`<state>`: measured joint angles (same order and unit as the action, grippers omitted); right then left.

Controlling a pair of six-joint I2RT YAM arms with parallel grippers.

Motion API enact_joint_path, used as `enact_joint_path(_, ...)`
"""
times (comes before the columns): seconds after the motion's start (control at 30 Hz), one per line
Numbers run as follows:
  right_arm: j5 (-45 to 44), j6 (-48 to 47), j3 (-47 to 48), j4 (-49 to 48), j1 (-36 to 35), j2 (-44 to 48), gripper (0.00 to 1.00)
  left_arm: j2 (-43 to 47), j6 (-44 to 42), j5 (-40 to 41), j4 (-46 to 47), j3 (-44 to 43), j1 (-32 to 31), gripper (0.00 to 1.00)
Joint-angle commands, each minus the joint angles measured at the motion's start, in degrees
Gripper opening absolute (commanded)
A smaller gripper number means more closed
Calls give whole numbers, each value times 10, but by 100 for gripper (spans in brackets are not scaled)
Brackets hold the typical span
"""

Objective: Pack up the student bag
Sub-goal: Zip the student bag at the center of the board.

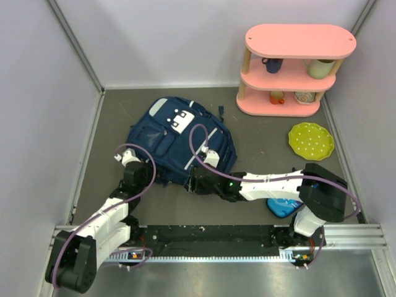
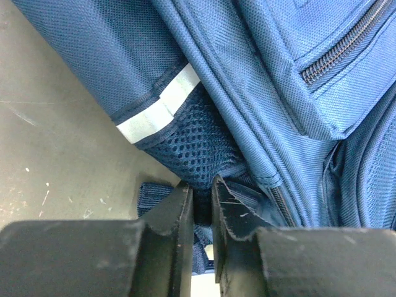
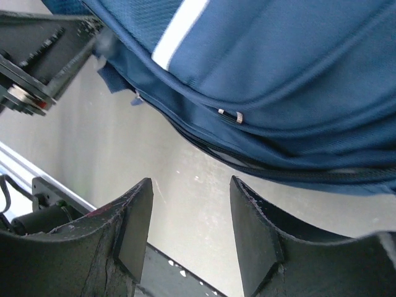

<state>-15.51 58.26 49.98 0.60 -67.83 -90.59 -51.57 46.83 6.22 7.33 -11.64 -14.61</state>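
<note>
While the bag [image 1: 179, 136] lies flat in the middle of the table [image 1: 114, 124], its main zip apparently closed, the step in hand looks like getting it open for packing. The left gripper [image 2: 203, 213] is pinched nearly together on a fold of fabric at the bag's near-left corner, just under the mesh pocket [image 2: 198, 148]. The right gripper [image 3: 192, 235] hovers with its fingers apart and nothing between them, facing the bag's near edge, where a zip pull [image 3: 230, 115] shows.

The next move, I judge, calls for the right gripper to close on that small pull while the left anchors the cloth. A slightly off approach would catch only fabric.

Open table surface shows between the bag and the arm bases, and on the left up to the wall [image 1: 37, 124]. The shelf [image 1: 297, 68] and plate [image 1: 311, 140] stand well apart to the right. A blue item, probably a pencil case [image 1: 279, 209], lies partly under the right arm.
</note>
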Motion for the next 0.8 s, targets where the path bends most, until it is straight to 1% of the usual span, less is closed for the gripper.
enact_joint_path(0.0, -51, -2, 61, -8, -20, -26, 52, 31, 3, -57, 18, 20, 1, 11)
enact_joint_path(0.03, -52, -2, 64, -8, -20, -29, 52, 35, 3, -60, 14, 19, 1, 6)
enact_joint_path(0.07, -51, 1, 68, -8, -20, -33, 52, 40, 5, -94, 15, 21, 0, 3)
enact_joint_path(0.1, -51, 2, 73, -8, -21, -38, 52, 43, 8, -104, 16, 23, 0, 0)
enact_joint_path(0.2, -55, 0, 86, -8, -22, -49, 52, 50, 9, -134, 22, 26, 0, 0)
enact_joint_path(0.37, -92, -5, 89, 48, -24, -36, 52, 74, -18, -137, -9, 13, 0, 0)
enact_joint_path(0.5, -100, -18, 47, 37, -24, -3, 52, 77, -48, -145, -30, 4, 0, 0)
enact_joint_path(0.63, -89, -27, 36, 37, -23, 13, 52, 82, -81, -147, -71, -18, 1, 0)
enact_joint_path(0.77, -83, -18, 24, 39, -24, 22, 53, 111, -98, -149, -118, -34, 1, 0)
